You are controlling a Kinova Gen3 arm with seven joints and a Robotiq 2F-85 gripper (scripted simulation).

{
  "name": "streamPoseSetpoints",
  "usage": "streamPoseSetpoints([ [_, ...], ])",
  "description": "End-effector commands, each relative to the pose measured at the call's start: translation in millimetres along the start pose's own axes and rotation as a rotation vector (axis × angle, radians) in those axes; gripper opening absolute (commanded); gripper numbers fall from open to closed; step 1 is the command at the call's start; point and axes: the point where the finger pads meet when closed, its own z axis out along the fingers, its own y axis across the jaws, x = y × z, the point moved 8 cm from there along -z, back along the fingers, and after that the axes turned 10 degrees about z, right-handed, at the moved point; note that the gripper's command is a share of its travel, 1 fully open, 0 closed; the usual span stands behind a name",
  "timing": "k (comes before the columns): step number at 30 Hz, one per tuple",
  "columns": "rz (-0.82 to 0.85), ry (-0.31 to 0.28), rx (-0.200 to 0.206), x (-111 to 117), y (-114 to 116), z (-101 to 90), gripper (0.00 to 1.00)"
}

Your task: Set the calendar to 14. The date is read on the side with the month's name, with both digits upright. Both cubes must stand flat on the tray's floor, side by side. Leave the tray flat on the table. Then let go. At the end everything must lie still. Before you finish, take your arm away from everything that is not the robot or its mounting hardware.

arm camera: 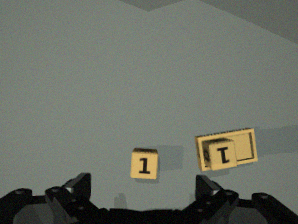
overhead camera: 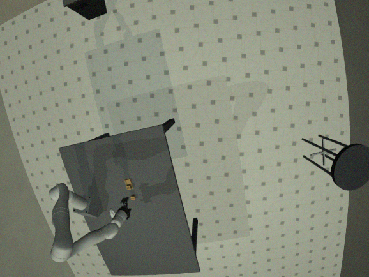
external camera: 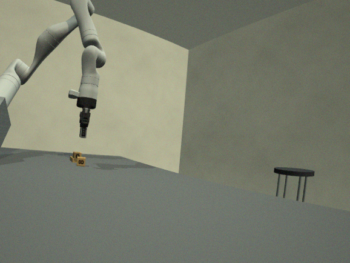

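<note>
The loose cube stands on the table beside the tray. A 1 on its top reads upright in the wrist view; an 8 lies sideways on its face toward the exterior camera. The tray holds the other cube in its left half in the wrist view, its top 1 upside down there. Its side digit is partly hidden. The tray's other half is empty. I cannot see the month's name. My gripper is open and empty, above the table near the loose cube.
The grey table carries the tray and cubes. The arm reaches in from the table's left side in the top view. A dark round stool stands on the floor, away from the table.
</note>
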Motion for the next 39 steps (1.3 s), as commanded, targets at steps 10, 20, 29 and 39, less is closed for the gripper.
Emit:
streamPoseSetpoints([
  [10, 0.045, -0.002, 0.01, -1.8, 1.0, -0.6, 0.48],
  [20, 0.045, -0.002, 0.01, -1.8, 1.0, -0.6, 0.48],
  [29, 0.045, -0.002, 0.01, -1.8, 1.0, -0.6, 0.48],
  [39, 0.045, -0.002, 0.01, -1.8, 1.0, -0.6, 0.48],
])
